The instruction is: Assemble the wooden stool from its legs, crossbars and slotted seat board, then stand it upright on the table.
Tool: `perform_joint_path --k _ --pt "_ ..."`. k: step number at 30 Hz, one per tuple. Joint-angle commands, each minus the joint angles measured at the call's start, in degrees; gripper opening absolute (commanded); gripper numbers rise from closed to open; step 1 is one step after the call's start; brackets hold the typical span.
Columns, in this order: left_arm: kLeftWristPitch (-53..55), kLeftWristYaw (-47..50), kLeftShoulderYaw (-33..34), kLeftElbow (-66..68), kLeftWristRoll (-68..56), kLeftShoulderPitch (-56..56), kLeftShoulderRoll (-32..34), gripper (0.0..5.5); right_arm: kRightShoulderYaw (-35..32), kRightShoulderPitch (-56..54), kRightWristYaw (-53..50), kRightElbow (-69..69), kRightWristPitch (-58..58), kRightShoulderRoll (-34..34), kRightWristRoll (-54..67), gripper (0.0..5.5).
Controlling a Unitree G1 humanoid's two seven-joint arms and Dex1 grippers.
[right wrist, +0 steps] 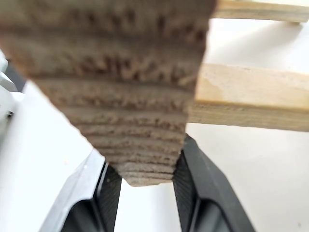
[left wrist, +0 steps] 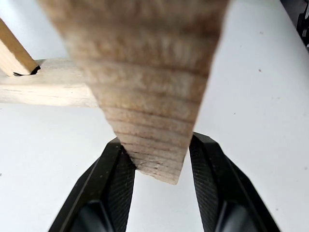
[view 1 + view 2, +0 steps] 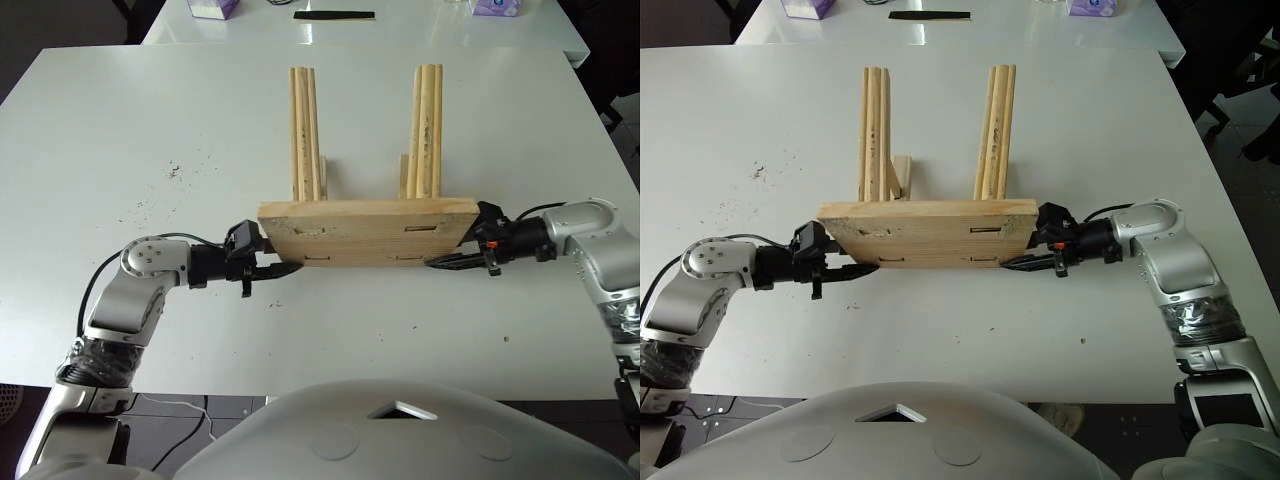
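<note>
The wooden stool lies on its side on the white table (image 3: pixel 120 120). Its slotted seat board (image 3: pixel 365 232) stands on edge facing me, and two pairs of legs (image 3: pixel 303 130) (image 3: pixel 427 125) point away along the table. My left gripper (image 3: pixel 268 268) is shut on the board's lower left corner. In the left wrist view the board's end (image 2: pixel 145 96) sits pinched between the black fingers (image 2: pixel 118 179). My right gripper (image 3: pixel 452 260) is shut on the lower right corner, and the right wrist view shows the board end (image 1: pixel 120 96) between its pads (image 1: pixel 186 186).
Wood crumbs (image 3: pixel 175 172) are scattered on the table to the left of the stool. On a second table behind lie a black strip (image 3: pixel 333 15) and two purple boxes (image 3: pixel 212 8) (image 3: pixel 495 7). The table's front edge runs just below both arms.
</note>
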Motion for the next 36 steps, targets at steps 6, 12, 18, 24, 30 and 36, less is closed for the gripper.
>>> perform_joint_path --k 6,12,18,24,30,36 --pt "17.87 18.69 12.44 -17.06 -38.43 -2.56 -13.11 1.62 -7.72 -2.97 -5.48 -14.07 22.52 5.39 23.66 1.33" --pt "14.05 33.32 13.4 -22.46 -57.77 -4.41 -16.36 1.62 -17.35 -9.62 -20.18 -13.78 37.37 9.37 47.09 1.34" --pt "8.8 43.29 11.14 -25.6 -69.41 -6.97 -17.27 1.65 -18.25 -13.0 -34.1 -12.56 36.76 9.59 65.36 1.35" --pt "2.1 58.99 10.38 -27.42 -76.63 -10.01 -22.72 1.61 -16.36 -15.48 -56.75 -11.44 27.18 10.44 89.15 1.37" --pt "-2.67 71.99 10.33 -30.0 -79.19 -12.3 -26.82 1.41 -20.24 -16.55 -75.85 -13.82 20.38 21.78 92.35 1.37" --pt "-6.77 84.82 9.23 -30.93 -77.68 -11.44 -31.24 1.32 -22.73 -19.51 -99.35 -16.23 11.58 31.95 92.34 1.37"
